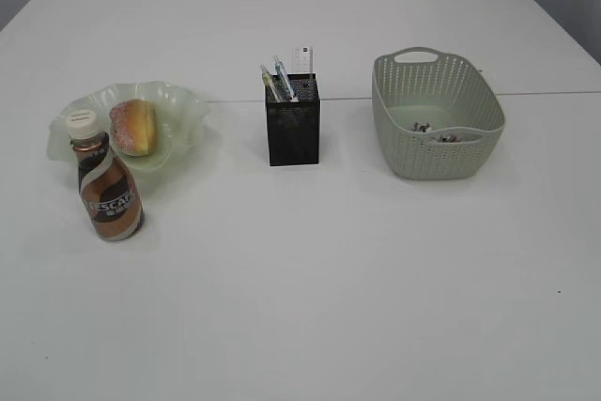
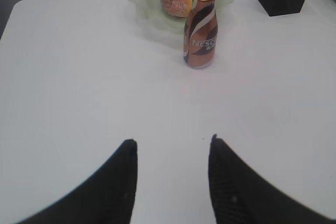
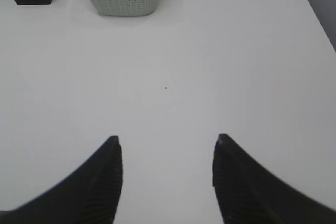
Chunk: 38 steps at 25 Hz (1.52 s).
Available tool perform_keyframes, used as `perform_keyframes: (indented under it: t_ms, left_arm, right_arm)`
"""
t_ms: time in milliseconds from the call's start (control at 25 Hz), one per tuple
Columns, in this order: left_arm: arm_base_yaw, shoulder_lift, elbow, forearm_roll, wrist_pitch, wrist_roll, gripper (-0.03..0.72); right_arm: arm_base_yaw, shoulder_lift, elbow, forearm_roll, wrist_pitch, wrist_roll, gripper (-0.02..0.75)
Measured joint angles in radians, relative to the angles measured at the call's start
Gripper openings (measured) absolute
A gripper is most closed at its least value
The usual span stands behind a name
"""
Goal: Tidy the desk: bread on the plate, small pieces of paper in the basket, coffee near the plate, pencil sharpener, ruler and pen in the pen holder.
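Left gripper (image 2: 170,142): black fingers parted, released, nothing between them, only bare white tabletop (image 2: 79,77) below. Fills lower edge of left wrist frame; finger bases cut off by bottom border. Not visible in exterior view.

Right gripper (image 3: 168,140): black ribbed fingers spread a bit wider, released, grasping nothing, over bare table. Bases cut off at bottom of right wrist frame. Also out of exterior view.

Round sugared bread roll (image 1: 134,127): lying in pale green wavy-edged glass plate (image 1: 183,105), left of centre in exterior frame. Brown plastic coffee bottle with white cap (image 1: 106,188): upright, just in front of plate, overlapping its front rim in view; actual contact with rim hard to tell. Same pair at upper centre of left wrist frame, plate top cut off.

Black mesh square pen holder (image 1: 292,121): centre of exterior frame, upright. Pens (image 1: 280,80) and clear ruler (image 1: 302,60) sticking out of top, leaning. Pencil sharpener not made out, holder interior hidden. Holder cropped at upper right of left wrist frame, upper left of right wrist frame.

Grey-green woven plastic basket with handles (image 1: 399,110): right of centre. Small paper scraps (image 1: 432,131) on its floor, tiny and blurred, count unclear.
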Motion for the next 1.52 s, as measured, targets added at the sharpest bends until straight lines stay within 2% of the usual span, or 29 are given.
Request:
perform_keyframes:
  t_ms: [1520]
  left_arm:
    - [0.0,0.0,0.0,-0.002,0.0,0.0,0.297]
  right_arm:
    - [0.016,0.0,0.0,0.002,-0.001,0.0,0.405]
